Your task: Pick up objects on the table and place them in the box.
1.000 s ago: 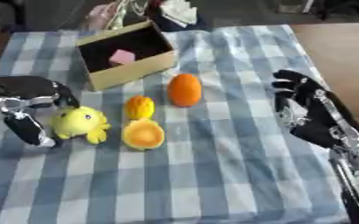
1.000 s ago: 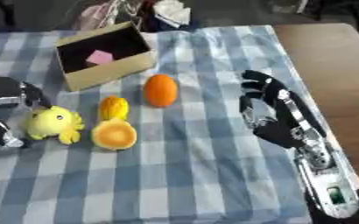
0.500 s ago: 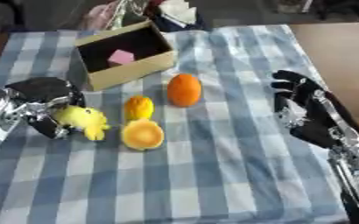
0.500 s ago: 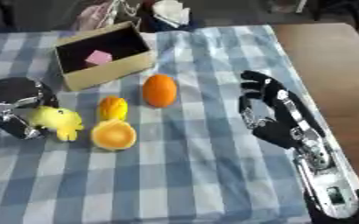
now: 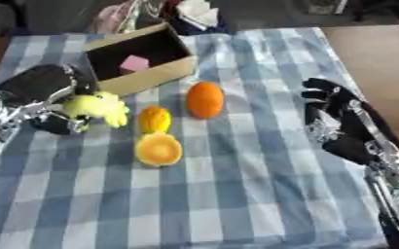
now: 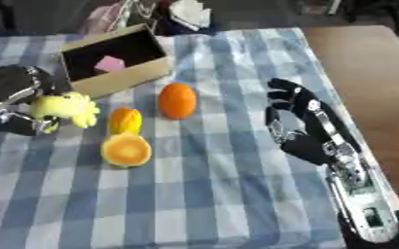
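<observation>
My left hand [image 5: 41, 95] is shut on a yellow plush toy [image 5: 97, 108] at the table's left, and the toy hangs just in front of the cardboard box [image 5: 143, 58]. The box lies open toward me with a pink block [image 5: 134, 63] inside. An orange [image 5: 205, 99] stands in the middle. A small yellow-orange fruit [image 5: 154, 119] sits to its left, with a flat orange half [image 5: 158, 149] in front of that. My right hand [image 6: 309, 131] hovers open at the right, apart from all of them.
A blue-and-white checked cloth [image 5: 237, 194] covers the table. Bare brown tabletop [image 6: 365, 73] shows at the right. Bags and clutter [image 5: 186, 12] lie behind the box at the far edge.
My left hand has closed round the yellow plush toy and carried it up and right, toward the box. The right hand has stayed where it was.
</observation>
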### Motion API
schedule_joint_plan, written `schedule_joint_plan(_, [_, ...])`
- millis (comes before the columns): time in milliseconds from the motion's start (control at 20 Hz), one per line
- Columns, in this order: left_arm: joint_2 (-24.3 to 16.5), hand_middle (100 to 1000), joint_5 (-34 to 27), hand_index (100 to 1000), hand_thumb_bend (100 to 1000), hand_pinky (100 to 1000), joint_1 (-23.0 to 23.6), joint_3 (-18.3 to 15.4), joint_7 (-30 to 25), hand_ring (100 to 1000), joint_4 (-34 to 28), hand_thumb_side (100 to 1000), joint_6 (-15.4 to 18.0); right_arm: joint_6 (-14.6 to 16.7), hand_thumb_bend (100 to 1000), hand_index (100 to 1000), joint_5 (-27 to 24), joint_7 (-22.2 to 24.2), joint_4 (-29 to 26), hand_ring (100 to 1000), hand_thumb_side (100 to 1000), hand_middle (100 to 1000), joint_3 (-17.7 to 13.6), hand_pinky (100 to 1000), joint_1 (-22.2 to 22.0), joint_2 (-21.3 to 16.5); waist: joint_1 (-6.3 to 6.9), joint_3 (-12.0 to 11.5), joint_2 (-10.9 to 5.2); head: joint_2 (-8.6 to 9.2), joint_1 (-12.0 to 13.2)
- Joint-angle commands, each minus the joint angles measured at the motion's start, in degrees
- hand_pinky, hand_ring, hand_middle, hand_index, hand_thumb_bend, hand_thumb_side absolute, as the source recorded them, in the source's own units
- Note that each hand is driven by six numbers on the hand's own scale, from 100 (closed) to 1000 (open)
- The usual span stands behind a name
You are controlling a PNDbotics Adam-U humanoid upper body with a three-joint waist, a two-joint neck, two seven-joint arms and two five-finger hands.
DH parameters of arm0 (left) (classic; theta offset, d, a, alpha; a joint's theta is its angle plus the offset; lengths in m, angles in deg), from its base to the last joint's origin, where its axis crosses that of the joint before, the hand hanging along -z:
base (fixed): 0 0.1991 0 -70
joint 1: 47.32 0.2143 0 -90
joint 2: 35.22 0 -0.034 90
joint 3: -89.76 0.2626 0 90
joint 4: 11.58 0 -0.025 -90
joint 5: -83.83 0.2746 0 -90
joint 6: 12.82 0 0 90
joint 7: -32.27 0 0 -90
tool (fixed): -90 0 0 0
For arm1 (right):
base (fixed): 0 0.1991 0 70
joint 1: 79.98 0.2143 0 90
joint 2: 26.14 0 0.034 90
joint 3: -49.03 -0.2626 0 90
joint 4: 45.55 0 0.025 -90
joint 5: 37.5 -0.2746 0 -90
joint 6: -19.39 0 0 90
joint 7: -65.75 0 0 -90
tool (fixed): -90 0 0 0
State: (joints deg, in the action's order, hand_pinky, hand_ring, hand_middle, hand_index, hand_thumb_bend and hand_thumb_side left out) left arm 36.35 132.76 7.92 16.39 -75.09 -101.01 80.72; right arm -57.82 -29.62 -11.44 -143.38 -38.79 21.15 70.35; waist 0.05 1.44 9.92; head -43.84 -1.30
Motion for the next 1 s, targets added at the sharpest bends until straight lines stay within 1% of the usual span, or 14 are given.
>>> schedule_joint_plan(50, [-1.47,354,-0.57,527,217,532,-3.87,-2.42,0.0,367,-0.17,100,-2.46,-0.02,100,904,-0.48,0.1,-0.5,856,362,861,-0.04,806,0.52,-1.05,0.21,0.13,-0.85,-0.27,0.35])
schedule_joint_plan(250, [1.94,364,2.17,543,222,539,-9.9,-3.51,2.3,378,8.18,100,-4.73,0.02,100,904,-0.7,0.42,-0.45,856,362,861,0.34,806,0.53,-0.9,0.0,1.09,-0.94,-0.27,1.14])
schedule_joint_plan(550, [8.22,390,8.2,572,219,553,-16.77,-6.43,10.4,405,24.87,100,-8.9,0.13,100,904,-1.21,1.37,-0.32,857,362,861,1.36,806,0.76,-0.78,0.2,3.62,-0.91,-0.27,2.99])
schedule_joint_plan(700, [10.52,436,10.42,623,234,583,-18.9,-8.26,14.67,451,32.65,100,-10.57,0.19,100,905,-1.57,1.99,-0.24,857,363,861,1.92,806,0.85,-0.77,0.23,5.06,-0.78,-0.27,3.76])
schedule_joint_plan(800, [11.37,468,11.56,655,259,617,-19.9,-9.21,16.74,481,36.57,100,-11.05,0.21,100,905,-1.77,2.26,-0.17,857,363,861,2.11,806,0.97,-0.86,0.26,5.91,-0.66,-0.27,4.26])
schedule_joint_plan(900, [11.74,550,12.63,742,309,665,-20.44,-9.82,18.22,558,39.14,106,-11.33,0.23,100,905,-1.94,2.43,-0.14,857,363,861,2.26,806,1.07,-0.91,0.35,6.55,-0.55,-0.27,4.59])
schedule_joint_plan(950, [11.87,607,13.15,786,361,694,-20.57,-10.06,18.64,610,40.05,204,-11.5,0.23,100,905,-1.98,2.51,-0.13,857,362,861,2.31,806,1.1,-0.91,0.38,6.75,-0.5,-0.27,4.66])
schedule_joint_plan(1000, [11.95,653,13.58,811,398,715,-20.65,-10.25,18.95,651,40.7,263,-11.67,0.24,100,905,-2.02,2.57,-0.13,857,363,861,2.34,806,1.11,-0.89,0.41,6.87,-0.46,-0.27,4.68])
